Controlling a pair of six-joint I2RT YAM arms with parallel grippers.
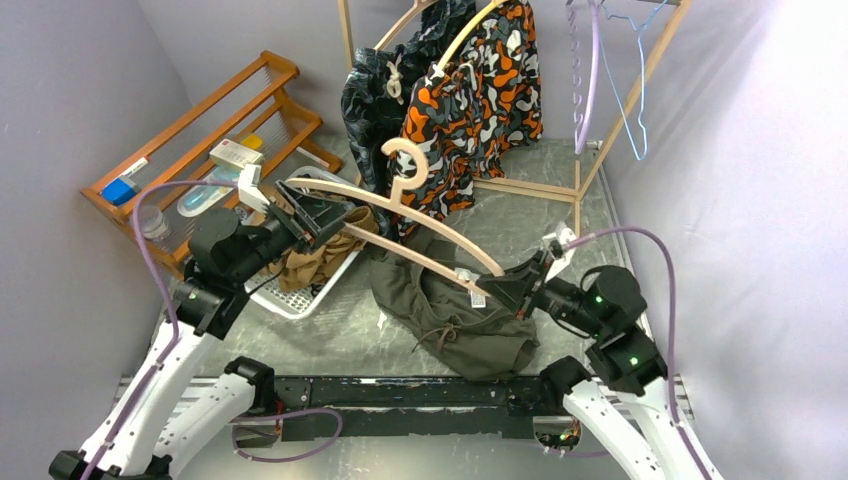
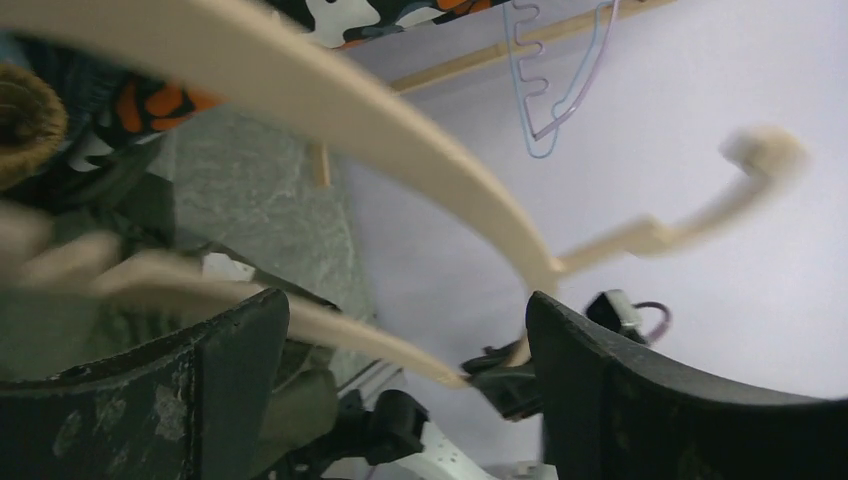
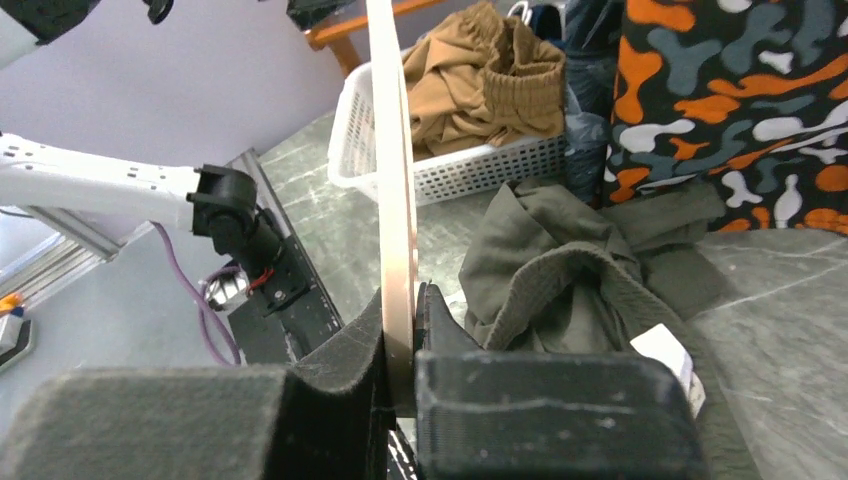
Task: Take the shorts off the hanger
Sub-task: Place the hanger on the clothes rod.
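Grey marbled table (image 1: 330,340), walled in pale lilac, carries everything. The olive-grey shorts (image 1: 455,320) lie crumpled on it near the front edge, right of the middle, already off the wooden hanger (image 1: 440,232) that is held bare just above them. The right pincer (image 3: 400,330) is pressed together on the hanger's right tip. The left pincer (image 2: 405,340) is spread wide around the left end, with the rails passing between its fingers ungripped. The step in hand looks to be freeing the bare hanger. The left should back straight off the rail without snagging it, while the right holds firm so the hanger does not swing into the cloth. Tan shorts (image 1: 310,265) sit in a white basket (image 1: 290,300) toward the left edge. Camouflage shorts (image 1: 470,100) and leaf-print shorts (image 1: 370,100) hang on a wooden rack (image 1: 530,188) at the far edge, and a wooden shelf (image 1: 190,120) stands in the far left corner.
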